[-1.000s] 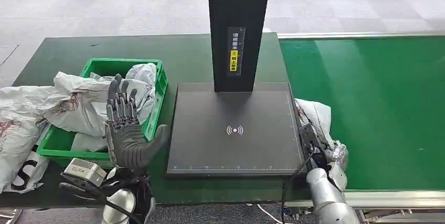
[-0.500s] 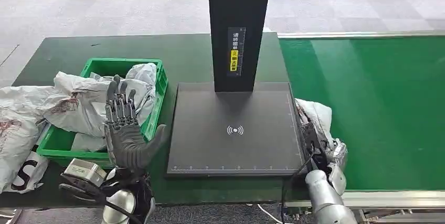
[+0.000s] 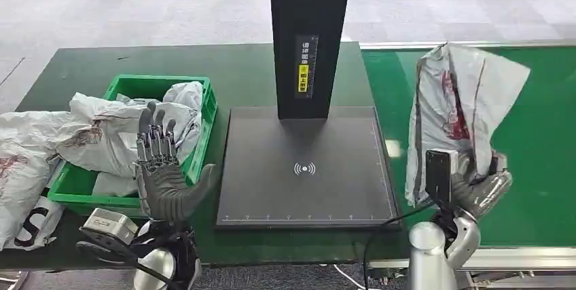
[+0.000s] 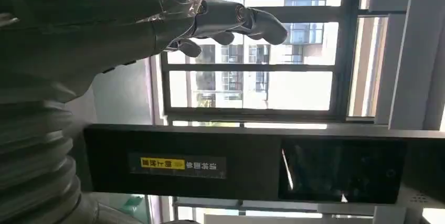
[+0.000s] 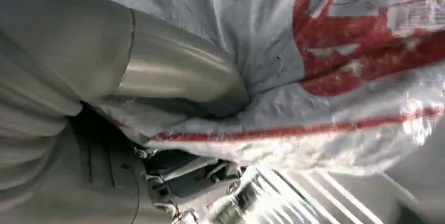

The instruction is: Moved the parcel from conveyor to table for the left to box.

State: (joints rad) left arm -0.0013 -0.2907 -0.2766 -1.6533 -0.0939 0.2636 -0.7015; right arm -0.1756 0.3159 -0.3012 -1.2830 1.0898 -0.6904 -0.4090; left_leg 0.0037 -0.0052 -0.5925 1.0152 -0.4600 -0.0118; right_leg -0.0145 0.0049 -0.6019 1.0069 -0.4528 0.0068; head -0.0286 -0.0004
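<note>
Right hand (image 3: 479,188) grips the parcel (image 3: 455,110) low, frame right: soft, light, probably slippery film. Left hand (image 3: 163,168) fingers spread.

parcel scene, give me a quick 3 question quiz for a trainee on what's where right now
1. True or false: the right hand grips a white parcel with red print, held up above the green conveyor.
2. What is the left hand holding?
A. a parcel
B. nothing, fingers apart
C. the crate's rim
3. Fill in: the green crate stands to the ___ of the black scanner plate, seen from the robot.

Key
1. True
2. B
3. left
</note>
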